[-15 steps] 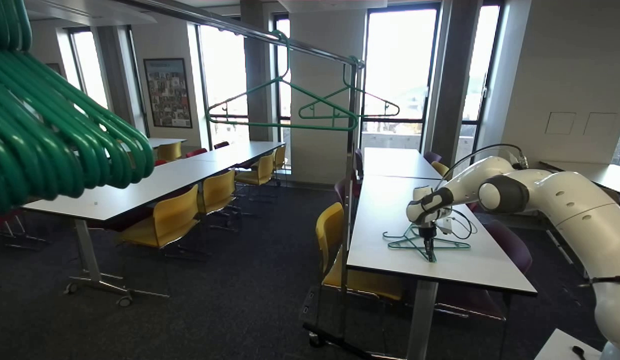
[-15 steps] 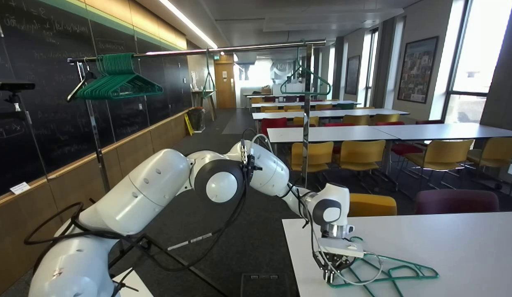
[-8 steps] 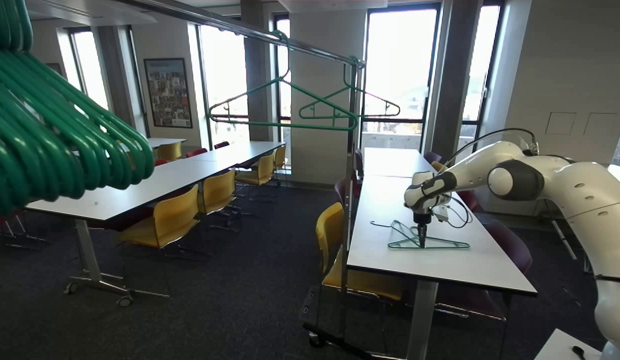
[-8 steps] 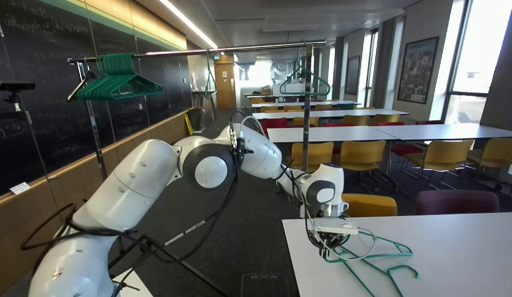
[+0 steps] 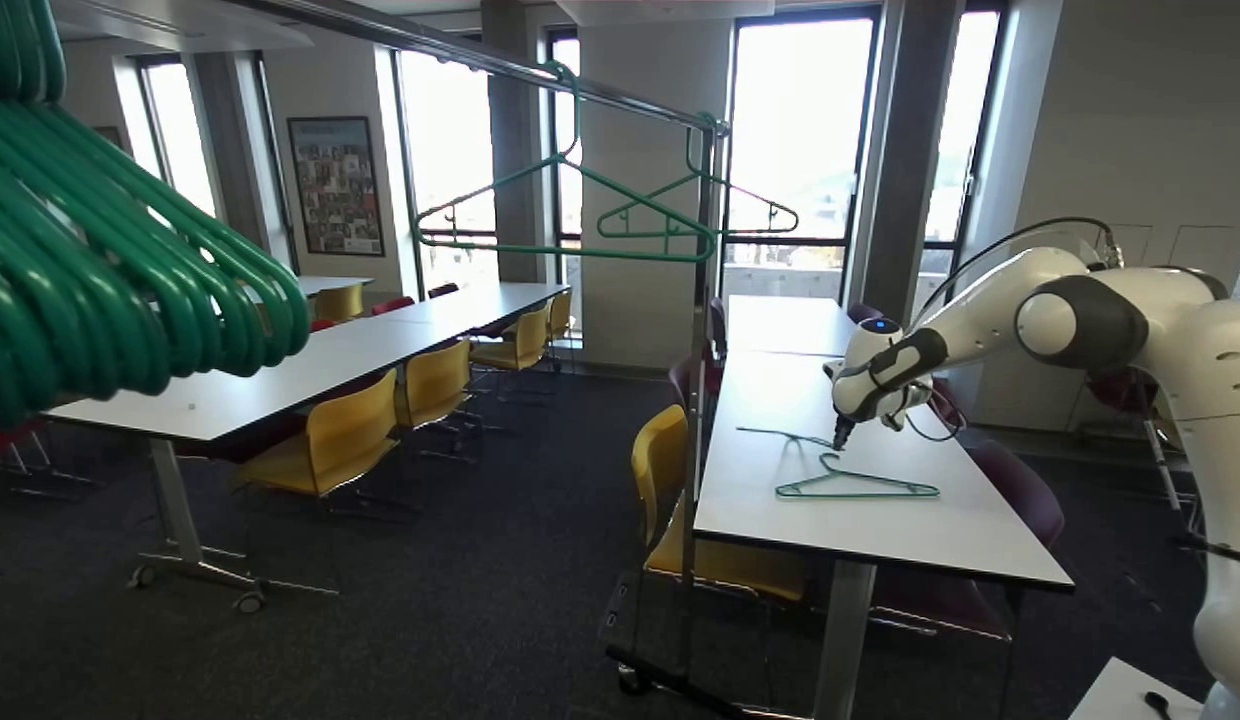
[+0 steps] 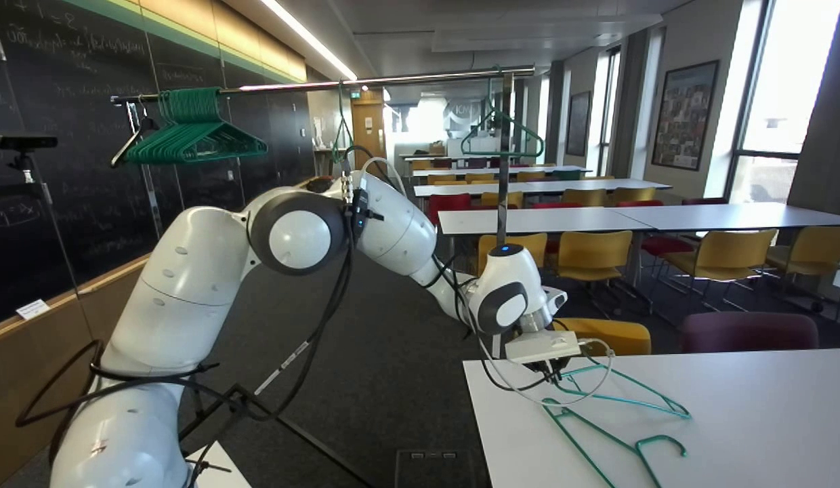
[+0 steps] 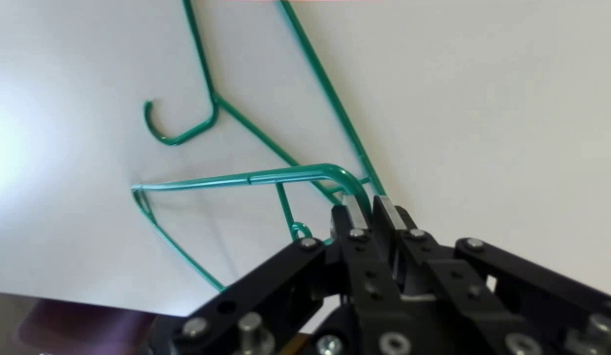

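Green hanger (image 7: 266,176) is clamped at its bent corner by the hand (image 7: 370,209), which hides part of it.

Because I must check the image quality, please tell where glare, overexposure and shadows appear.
Wrist view: glare whitens the table at the left edge, and faint shadows lie near the hanger held by the pincer; both exterior views: windows are overexposed; in an exterior view, highlights shine on the bunched hangers.

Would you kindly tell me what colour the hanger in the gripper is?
The hanger in the gripper is green, best seen in the wrist view.
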Controlling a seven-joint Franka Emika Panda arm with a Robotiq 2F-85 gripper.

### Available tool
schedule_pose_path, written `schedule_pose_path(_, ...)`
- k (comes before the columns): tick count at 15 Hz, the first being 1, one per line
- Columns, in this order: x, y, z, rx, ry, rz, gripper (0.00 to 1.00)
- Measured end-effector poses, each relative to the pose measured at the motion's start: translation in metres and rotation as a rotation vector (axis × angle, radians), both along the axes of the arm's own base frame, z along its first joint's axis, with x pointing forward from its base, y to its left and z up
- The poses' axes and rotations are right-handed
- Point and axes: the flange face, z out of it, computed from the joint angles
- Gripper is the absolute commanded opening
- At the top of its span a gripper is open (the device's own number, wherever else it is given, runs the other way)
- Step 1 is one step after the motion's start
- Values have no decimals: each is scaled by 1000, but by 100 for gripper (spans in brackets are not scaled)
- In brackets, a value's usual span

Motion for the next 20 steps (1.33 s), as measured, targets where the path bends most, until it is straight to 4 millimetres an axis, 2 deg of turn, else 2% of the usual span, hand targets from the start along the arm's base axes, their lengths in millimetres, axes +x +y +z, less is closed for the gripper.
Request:
schedule_pose_path(4,-23,-1,11,-82,-153,-68,3)
schedule_pose_path(9,-38,-6,5,-138,-143,-145,3)
schedule_pose_path(10,-39,-3,-1,-132,-107,-149,14)
schedule_pose_path(11,-40,3,-10,-116,-55,-146,38)
schedule_pose_path(13,-39,18,-28,-45,40,-110,41)
schedule_pose_path(16,-37,28,-45,85,177,-45,63)
schedule_pose_path(18,-37,18,-50,146,294,-15,76)
schedule_pose_path(20,-38,-1,-57,171,419,-20,91)
